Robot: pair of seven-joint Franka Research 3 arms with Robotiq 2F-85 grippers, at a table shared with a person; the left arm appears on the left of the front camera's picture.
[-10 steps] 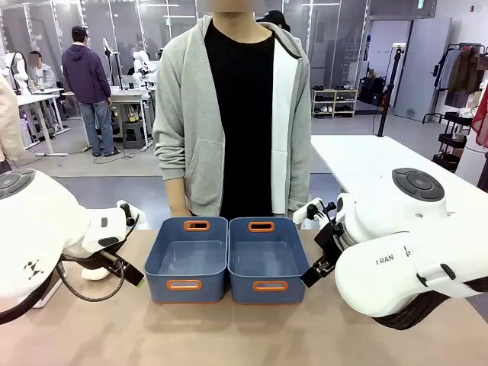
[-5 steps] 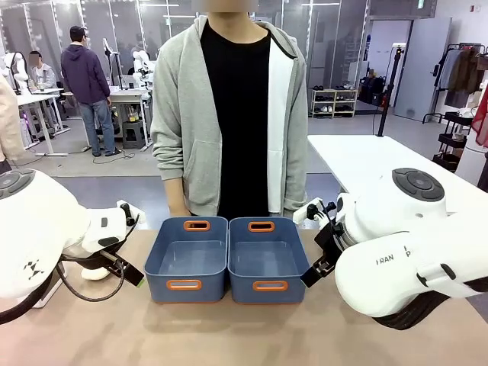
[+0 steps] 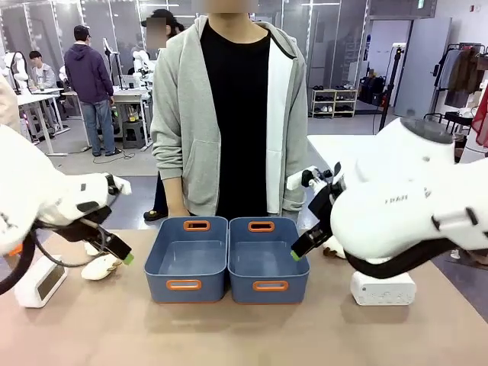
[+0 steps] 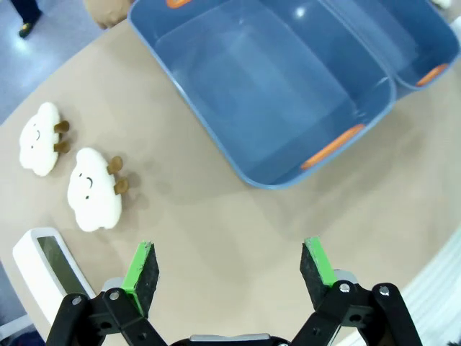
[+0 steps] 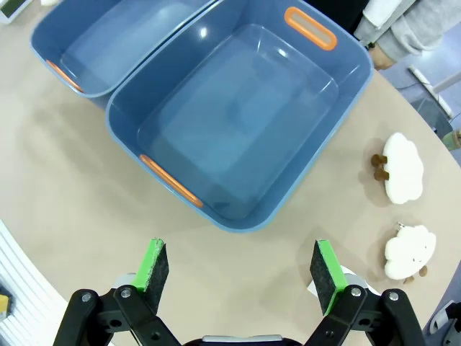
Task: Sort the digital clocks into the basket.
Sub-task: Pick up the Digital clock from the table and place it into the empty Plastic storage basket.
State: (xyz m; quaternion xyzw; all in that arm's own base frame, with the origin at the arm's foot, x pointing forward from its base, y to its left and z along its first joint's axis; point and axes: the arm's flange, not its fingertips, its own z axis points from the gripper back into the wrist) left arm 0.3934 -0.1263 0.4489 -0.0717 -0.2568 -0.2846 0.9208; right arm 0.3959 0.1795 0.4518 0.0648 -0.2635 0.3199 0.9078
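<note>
Both hands open and holding nothing; clocks on the bench (image 3: 229, 335), outside the baskets.
Left hand (image 4: 229, 261) hangs left of the two blue baskets (image 3: 164, 284) and right hand (image 5: 238, 263) hangs right of them, fingers spread wide. Left digital clock (image 3: 40, 282) stands well left of the baskets, right digital clock (image 3: 383, 288) well right. Cream plush toys (image 4: 94, 198) lie nearer the baskets' outer walls. Person (image 3: 232, 130) stands just beyond the baskets.

White left digital clock (image 3: 42, 280) is sitting far left, screen facing the robot. White right digital clock (image 3: 383, 290) is sitting far right. Slate-blue left basket (image 3: 164, 288) and right basket (image 3: 244, 288) are sitting touching between them, both empty.
</note>
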